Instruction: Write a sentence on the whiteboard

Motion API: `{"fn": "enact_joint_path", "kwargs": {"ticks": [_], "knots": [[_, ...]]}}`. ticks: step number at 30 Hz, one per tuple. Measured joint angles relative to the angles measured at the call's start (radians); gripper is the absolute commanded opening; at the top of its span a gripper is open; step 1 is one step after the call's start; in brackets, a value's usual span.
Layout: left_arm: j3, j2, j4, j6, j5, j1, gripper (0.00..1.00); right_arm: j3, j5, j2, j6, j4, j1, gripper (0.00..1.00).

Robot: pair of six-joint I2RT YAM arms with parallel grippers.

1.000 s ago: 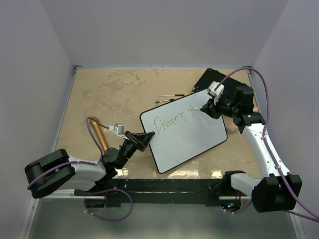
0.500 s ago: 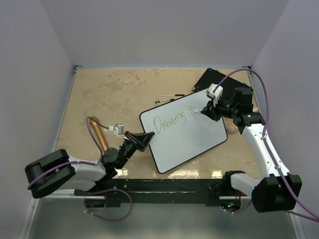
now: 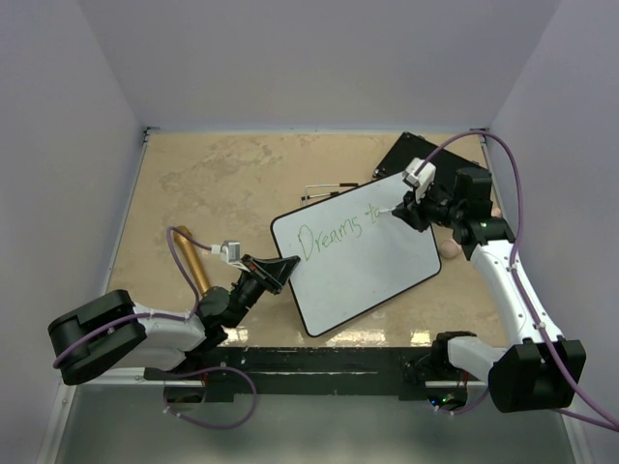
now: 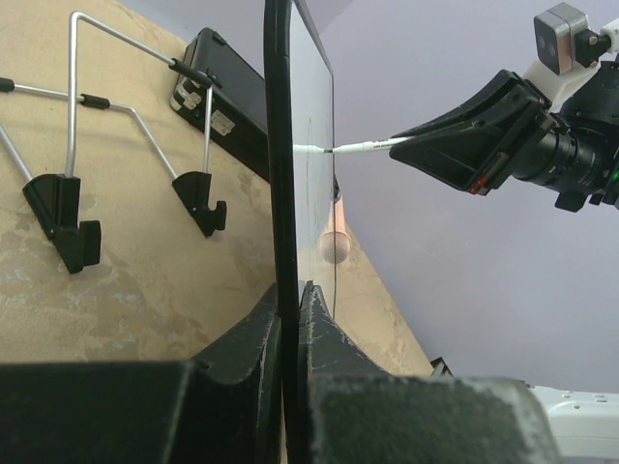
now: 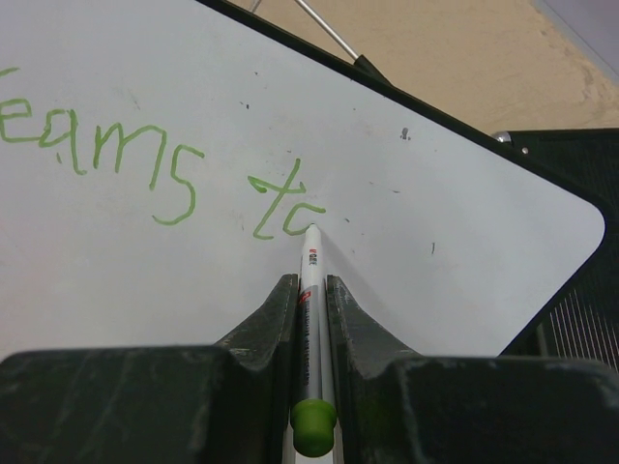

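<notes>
The left arm (image 3: 164, 329) and right arm (image 3: 508, 280) are white shells joined by black housings, each with a bulky black link near its base. A purple cable (image 3: 513, 184) loops along each. The left fingers (image 4: 242, 358) and right fingers (image 5: 266, 319) are matte black wedges. A small grey-white camera (image 3: 418, 174) tops each wrist.

Whiteboard (image 4: 280, 145) seen edge-on and upright, pinched at 6 o'clock between the fingers (image 4: 253, 333) of the left gripper (image 4: 290, 292), white marker (image 4: 363, 146) tip touching its face from 2 o'clock, clamped in the right gripper (image 4: 426, 141), wire stand (image 4: 106, 108) and black hard case on the tabletop (image 4: 126, 280) at 10 o'clock.
</notes>
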Motion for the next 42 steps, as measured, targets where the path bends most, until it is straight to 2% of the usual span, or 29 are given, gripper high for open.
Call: {"fn": "enact_joint_path", "kwargs": {"ticks": [13,28,42], "knots": [[0.000,0.000,0.000,0.000,0.000,0.000,0.00,0.006,0.003,0.009,0.018,0.031,0.000,0.00],[0.000,0.000,-0.001,-0.002,-0.003,0.000,0.00,0.006,0.010,0.008,-0.055,-0.041,0.000,0.00],[0.000,-0.004,0.000,0.004,0.008,0.000,0.00,0.014,0.025,-0.006,-0.014,-0.010,-0.007,0.00]]}}
